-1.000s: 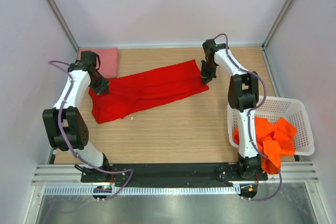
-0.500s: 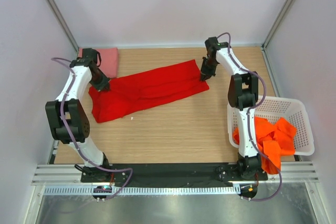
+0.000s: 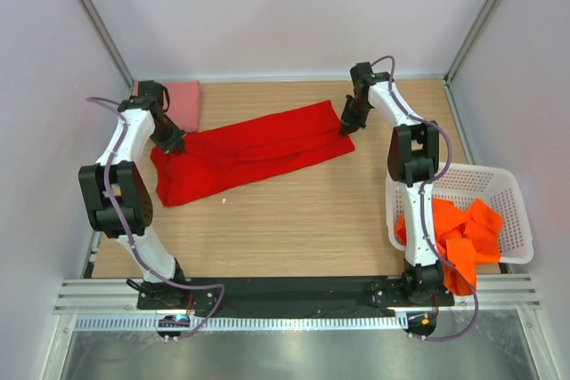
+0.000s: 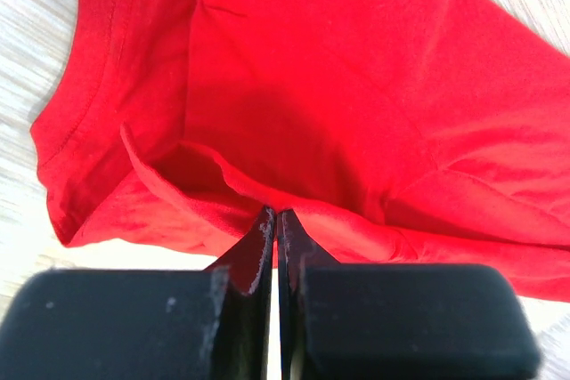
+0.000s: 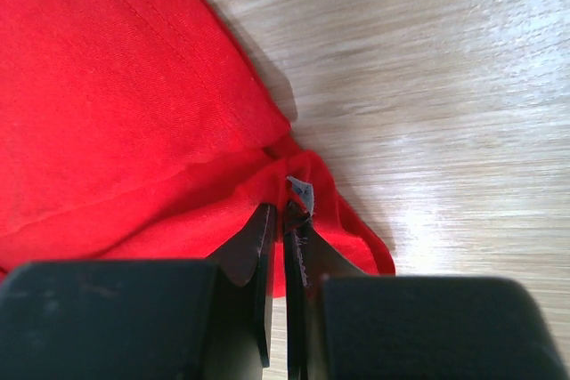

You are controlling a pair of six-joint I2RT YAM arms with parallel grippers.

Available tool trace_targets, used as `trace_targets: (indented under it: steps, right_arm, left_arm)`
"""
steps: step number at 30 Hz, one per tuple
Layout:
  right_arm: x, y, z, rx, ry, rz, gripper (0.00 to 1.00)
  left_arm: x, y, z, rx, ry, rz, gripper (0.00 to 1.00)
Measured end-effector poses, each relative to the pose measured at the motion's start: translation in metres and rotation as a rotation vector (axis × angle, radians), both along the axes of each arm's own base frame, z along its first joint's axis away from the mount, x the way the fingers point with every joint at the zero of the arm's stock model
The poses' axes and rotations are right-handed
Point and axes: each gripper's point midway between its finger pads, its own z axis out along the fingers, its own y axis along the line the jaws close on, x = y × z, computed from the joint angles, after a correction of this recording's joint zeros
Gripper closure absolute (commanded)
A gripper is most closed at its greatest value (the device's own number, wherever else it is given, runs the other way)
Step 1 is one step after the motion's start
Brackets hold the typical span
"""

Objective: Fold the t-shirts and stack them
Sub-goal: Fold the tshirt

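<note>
Left hand clenched on red t-shirt | right hand pinching its corner

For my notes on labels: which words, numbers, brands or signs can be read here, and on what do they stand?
None: no readable text.
The red t-shirt, the pink t-shirt, the orange t-shirts and the white basket are plain.
A device on the front rail is too small to read.

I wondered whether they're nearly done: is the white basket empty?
No, the basket holds a heap of orange shirts.
</note>
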Motion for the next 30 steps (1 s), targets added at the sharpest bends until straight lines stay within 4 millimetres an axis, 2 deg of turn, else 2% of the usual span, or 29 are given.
trace_targets:
  steps: [9, 19, 30]
  right_arm:
    - [0.006, -0.001, 0.002, 0.031, -0.012, -0.028, 0.99]
    - [0.011, 0.005, -0.001, 0.062, -0.02, -0.041, 0.97]
    - [0.021, 0.015, 0.001, 0.119, -0.044, -0.068, 0.94]
  left_arm:
    - [0.006, 0.003, -0.016, -0.003, 0.028, 0.007, 1.0]
    - [0.018, 0.004, -0.009, -0.023, 0.0, 0.006, 1.0]
    - [0.019, 0.008, -0.031, -0.03, 0.055, 0.016, 1.0]
